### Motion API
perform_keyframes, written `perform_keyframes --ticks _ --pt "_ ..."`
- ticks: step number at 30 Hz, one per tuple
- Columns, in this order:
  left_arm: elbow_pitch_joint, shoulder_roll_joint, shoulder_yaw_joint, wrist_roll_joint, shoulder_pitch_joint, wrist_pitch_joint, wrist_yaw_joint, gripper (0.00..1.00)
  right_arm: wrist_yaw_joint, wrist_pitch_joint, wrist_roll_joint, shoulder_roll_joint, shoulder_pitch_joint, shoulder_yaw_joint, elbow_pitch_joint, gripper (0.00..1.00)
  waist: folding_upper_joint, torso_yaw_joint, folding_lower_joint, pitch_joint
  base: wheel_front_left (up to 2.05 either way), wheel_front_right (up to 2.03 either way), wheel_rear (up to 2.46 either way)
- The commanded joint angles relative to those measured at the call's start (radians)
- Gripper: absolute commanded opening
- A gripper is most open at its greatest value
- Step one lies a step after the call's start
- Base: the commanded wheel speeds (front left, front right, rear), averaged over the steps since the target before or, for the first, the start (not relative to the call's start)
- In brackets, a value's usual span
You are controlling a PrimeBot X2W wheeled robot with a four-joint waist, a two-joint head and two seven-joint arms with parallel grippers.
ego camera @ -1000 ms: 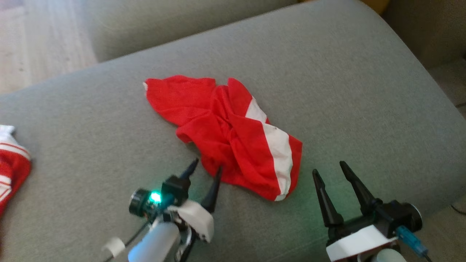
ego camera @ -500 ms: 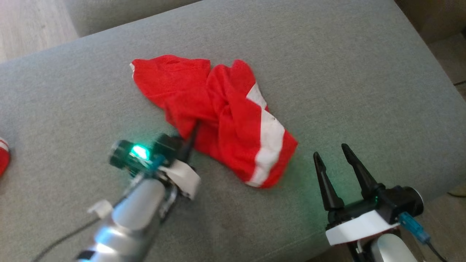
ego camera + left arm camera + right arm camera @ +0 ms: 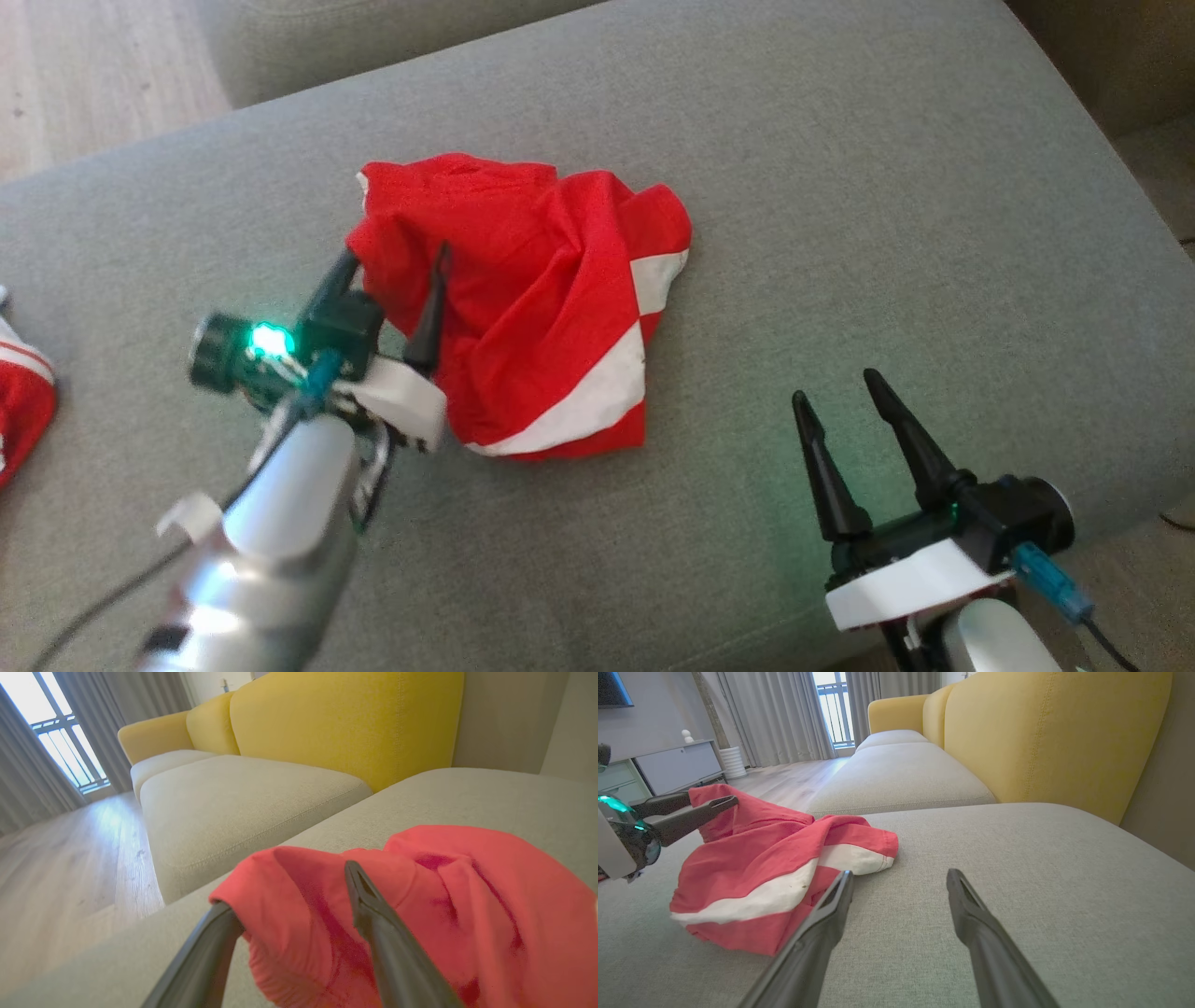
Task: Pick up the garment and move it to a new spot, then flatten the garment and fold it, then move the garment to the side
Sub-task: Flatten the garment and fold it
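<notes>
Red cloth with a white band, the garment (image 3: 541,327) lies bunched on the grey sofa cushion (image 3: 840,187) in the head view; the left claw (image 3: 397,250) is spread at its edge, the right claw (image 3: 834,385) (also released, empty) apart. Left wrist view: fabric drapes over one finger. Right wrist view: garment beside the fingers.

A yellow backrest (image 3: 350,718) rises behind grey sofa cushions (image 3: 243,798) beside wooden floor (image 3: 60,872).
</notes>
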Motion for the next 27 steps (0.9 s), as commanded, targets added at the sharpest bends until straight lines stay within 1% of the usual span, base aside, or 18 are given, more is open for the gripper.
perform_keyframes --ticks 1,4,7,10,11,12,14,17,19,23,27 --pt "-0.031 0.009 0.049 -0.013 0.006 -0.008 0.009 1.0 -0.001 -0.004 -0.002 0.001 -0.013 0.015 -0.028 1.0 0.0 0.007 0.0 -0.006 0.0 0.0 0.0" --pt "-0.092 -0.02 0.09 -0.033 0.088 -0.008 0.017 1.0 -0.001 -0.004 -0.004 -0.004 -0.003 0.005 -0.03 1.0 0.0 0.025 0.0 -0.02 0.0 0.0 0.0" --pt "-0.196 -0.039 0.14 -0.034 0.196 -0.008 0.04 1.0 -0.001 -0.004 -0.006 -0.008 0.008 -0.002 -0.032 1.0 0.0 0.047 0.0 -0.033 0.0 0.0 0.0" --pt "-0.307 -0.057 0.188 -0.031 0.314 -0.008 0.05 1.0 -0.001 -0.004 -0.006 -0.009 0.015 -0.001 -0.032 1.0 0.0 0.066 0.0 -0.045 0.0 0.0 0.0" --pt "-0.375 -0.068 0.215 -0.026 0.387 -0.008 0.044 1.0 -0.001 -0.004 -0.006 -0.009 0.018 0.002 -0.032 1.0 0.0 0.075 0.0 -0.051 0.0 0.0 0.0" --pt "-0.399 -0.076 0.224 -0.031 0.421 -0.008 0.031 1.0 -0.001 -0.004 -0.006 -0.01 0.019 0.004 -0.032 1.0 0.0 0.079 0.0 -0.053 0.0 0.0 0.0" --pt "-0.428 -0.091 0.227 -0.048 0.477 -0.008 -0.022 1.0 -0.001 -0.004 -0.005 -0.013 0.022 0.005 -0.033 1.0 0.0 0.087 0.0 -0.057 0.0 0.0 0.0" --pt "-0.383 -0.1 0.198 -0.047 0.512 -0.008 -0.104 1.0 -0.001 -0.004 -0.004 -0.021 0.025 0.007 -0.033 1.0 0.0 0.096 0.0 -0.059 0.0 0.0 0.0" --pt "-0.332 -0.104 0.178 -0.046 0.497 -0.008 -0.135 1.0 -0.001 -0.004 -0.004 -0.027 0.024 0.008 -0.033 1.0 0.0 0.1 0.0 -0.056 0.0 0.0 0.0" --pt "-0.199 -0.112 0.13 -0.064 0.427 -0.008 -0.166 1.0 -0.001 -0.004 -0.005 -0.037 0.016 0.014 -0.037 1.0 0.0 0.095 0.0 -0.045 0.0 0.0 0.0" --pt "-0.092 -0.119 0.091 -0.1 0.35 -0.008 -0.173 1.0 -0.001 -0.004 -0.007 -0.044 0.007 0.02 -0.041 1.0 0.0 0.08 0.0 -0.03 0.0 0.0 0.0"
